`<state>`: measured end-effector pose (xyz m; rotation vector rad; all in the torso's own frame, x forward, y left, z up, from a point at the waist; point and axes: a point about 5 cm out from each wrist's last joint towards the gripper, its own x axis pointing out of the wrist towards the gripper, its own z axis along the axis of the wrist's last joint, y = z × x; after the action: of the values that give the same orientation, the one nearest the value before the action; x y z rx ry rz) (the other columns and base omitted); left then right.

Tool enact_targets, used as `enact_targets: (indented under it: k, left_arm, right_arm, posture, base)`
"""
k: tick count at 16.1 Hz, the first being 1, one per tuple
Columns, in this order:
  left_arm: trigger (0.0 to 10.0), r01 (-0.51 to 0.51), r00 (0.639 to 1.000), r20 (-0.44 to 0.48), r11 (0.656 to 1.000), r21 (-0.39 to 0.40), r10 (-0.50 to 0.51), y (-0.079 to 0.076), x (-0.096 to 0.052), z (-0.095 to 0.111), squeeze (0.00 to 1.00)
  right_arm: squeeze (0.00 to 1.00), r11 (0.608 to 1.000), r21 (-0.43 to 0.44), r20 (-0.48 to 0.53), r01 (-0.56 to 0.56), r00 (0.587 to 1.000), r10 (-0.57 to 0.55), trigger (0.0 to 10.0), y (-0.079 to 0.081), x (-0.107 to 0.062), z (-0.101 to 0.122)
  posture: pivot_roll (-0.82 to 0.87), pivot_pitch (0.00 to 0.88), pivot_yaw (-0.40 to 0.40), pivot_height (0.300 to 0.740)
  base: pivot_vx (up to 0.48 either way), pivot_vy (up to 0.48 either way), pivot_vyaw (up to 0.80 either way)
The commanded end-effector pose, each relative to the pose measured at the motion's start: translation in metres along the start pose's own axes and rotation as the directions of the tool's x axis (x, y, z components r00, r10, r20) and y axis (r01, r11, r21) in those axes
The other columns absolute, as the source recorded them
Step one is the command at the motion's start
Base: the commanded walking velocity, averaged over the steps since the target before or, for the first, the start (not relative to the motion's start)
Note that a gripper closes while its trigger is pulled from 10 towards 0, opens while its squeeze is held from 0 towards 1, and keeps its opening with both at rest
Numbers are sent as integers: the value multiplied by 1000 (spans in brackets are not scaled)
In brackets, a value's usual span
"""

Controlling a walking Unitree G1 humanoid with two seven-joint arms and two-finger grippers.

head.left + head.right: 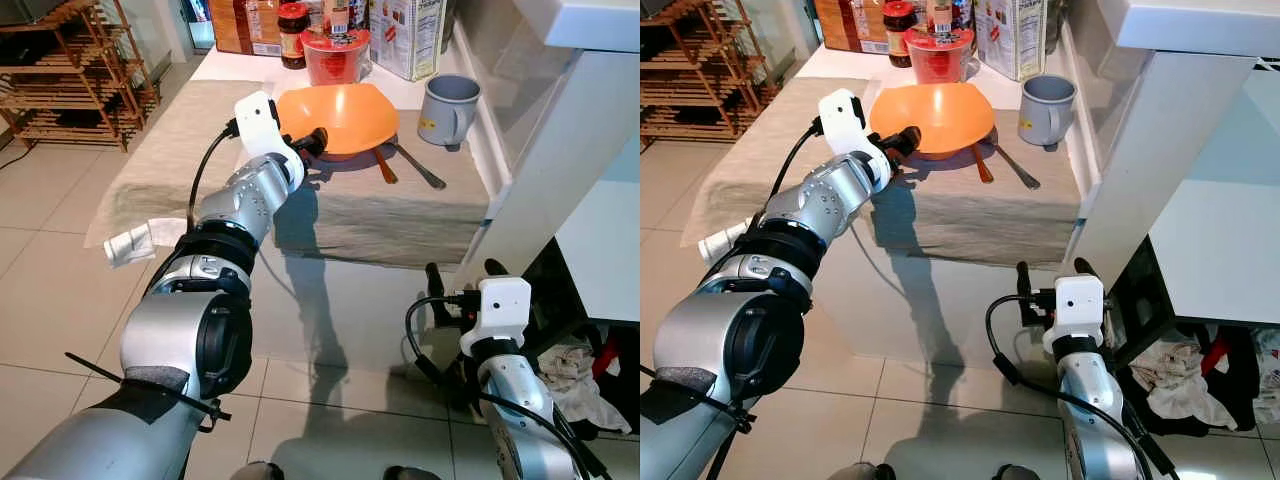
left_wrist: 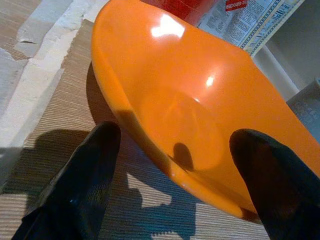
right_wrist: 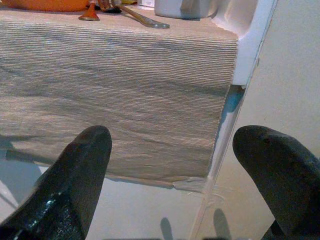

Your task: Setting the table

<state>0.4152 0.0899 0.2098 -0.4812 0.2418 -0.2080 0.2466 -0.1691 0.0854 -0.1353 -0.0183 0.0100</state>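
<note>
An orange bowl point(image 1: 340, 115) sits on the beige tablecloth point(image 1: 400, 215), towards the table's far right. My left gripper point(image 1: 312, 140) is at the bowl's near left rim, open. In the left wrist view its fingers point(image 2: 85, 180) stand wide apart just short of the bowl point(image 2: 200, 100). An orange-handled spoon point(image 1: 384, 165) and a metal utensil point(image 1: 420, 168) lie to the right of the bowl. A grey mug point(image 1: 448, 108) stands behind them. My right gripper point(image 1: 462, 272) hangs low in front of the table, open, facing the cloth's hanging edge point(image 3: 125, 90).
A red container point(image 1: 335, 55), a jar point(image 1: 293, 20) and a printed box point(image 1: 408, 35) stand at the table's back. A white counter post point(image 1: 560, 150) rises to the right, with crumpled cloths point(image 1: 580, 380) on the floor below. A wooden rack point(image 1: 70, 70) stands far left. A white rag point(image 1: 130, 243) hangs off the table's left edge.
</note>
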Motion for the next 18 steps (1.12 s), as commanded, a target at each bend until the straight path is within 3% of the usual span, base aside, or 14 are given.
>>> enact_targets:
  k: [1, 5, 15, 18]
  left_arm:
    - [10000, 15, 1000, 6, 1000, -19, -14, -5, 1, 4, 0]
    - [10000, 2, 999, -34, 994, -105, -6, -5, 2, -1, 0]
    - [10000, 52, 998, 24, 998, -18, -52, -12, 2, 4, 0]
    - [2745, 48, 999, 4, 997, -57, -48, -11, 3, -1, 0]
  right_arm:
    - [0, 1000, -9, 1, -1, 1000, 1, 10000, 1, -2, 2]
    - [0, 1000, -11, -1, -2, 1000, 2, 10000, 1, -3, 2]
    - [0, 1000, -15, -1, -4, 1000, 4, 10000, 2, -3, 2]
    - [0, 1000, -13, -3, -5, 1000, 5, 10000, 3, -4, 2]
  posture:
    - [-140, 67, 78, 740]
    - [-142, 59, 81, 740]
    - [-145, 57, 79, 740]
    - [-145, 61, 80, 740]
  base:
    - [0, 0, 0]
    - [0, 0, 0]
    - [0, 0, 0]
    - [0, 0, 0]
